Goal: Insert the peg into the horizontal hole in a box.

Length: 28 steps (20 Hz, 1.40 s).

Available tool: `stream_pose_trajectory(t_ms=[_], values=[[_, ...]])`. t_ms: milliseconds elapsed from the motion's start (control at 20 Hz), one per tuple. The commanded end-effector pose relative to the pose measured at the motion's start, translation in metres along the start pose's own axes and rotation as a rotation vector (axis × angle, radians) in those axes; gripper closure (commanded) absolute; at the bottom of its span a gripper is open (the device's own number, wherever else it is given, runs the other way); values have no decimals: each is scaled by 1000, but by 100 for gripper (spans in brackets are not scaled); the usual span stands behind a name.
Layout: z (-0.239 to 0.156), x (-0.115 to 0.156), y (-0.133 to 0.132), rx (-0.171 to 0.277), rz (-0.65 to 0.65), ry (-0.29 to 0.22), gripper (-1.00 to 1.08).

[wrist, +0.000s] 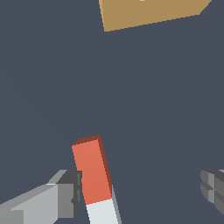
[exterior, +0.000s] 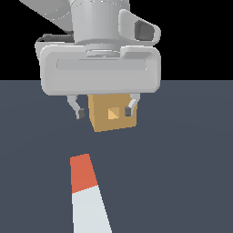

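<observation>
The peg (exterior: 87, 195) lies flat on the dark floor, its red-orange end toward the box and its white part running out of the frame. The tan-orange box (exterior: 112, 113) stands farther back, its square hole (exterior: 113, 113) facing the camera. My gripper (exterior: 106, 109) hangs open above the floor, its fingers appearing on either side of the box in the exterior view. In the wrist view the peg (wrist: 94, 175) lies close beside one fingertip (wrist: 68, 192), the other fingertip (wrist: 212, 186) stands far off, and the box (wrist: 148, 13) shows at the frame's edge. Nothing is held.
The dark grey floor (exterior: 182, 159) spreads all around the peg and box. Nothing else stands on it.
</observation>
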<state>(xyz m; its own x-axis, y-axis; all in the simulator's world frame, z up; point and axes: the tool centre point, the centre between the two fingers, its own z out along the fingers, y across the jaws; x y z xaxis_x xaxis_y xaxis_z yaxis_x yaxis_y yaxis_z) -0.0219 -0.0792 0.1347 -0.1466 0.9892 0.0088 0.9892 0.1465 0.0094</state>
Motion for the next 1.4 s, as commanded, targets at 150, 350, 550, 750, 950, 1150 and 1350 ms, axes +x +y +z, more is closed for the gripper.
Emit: stream_pose_trajectory(t_ms=[150,350,550,750,950,1150,1350], values=[[20,-40,-14,3,-75,-2,-92],[34,-69,-21,6,-128,-4,-92],[46,-94,-25,8,-173,-5,-92],[55,-113,-27,9,-208,-6,-92],[62,-127,-28,10,-231,-7,-92],[65,-133,-28,10,-243,-8,-92],[64,-133,-27,10,-242,-8,-92]])
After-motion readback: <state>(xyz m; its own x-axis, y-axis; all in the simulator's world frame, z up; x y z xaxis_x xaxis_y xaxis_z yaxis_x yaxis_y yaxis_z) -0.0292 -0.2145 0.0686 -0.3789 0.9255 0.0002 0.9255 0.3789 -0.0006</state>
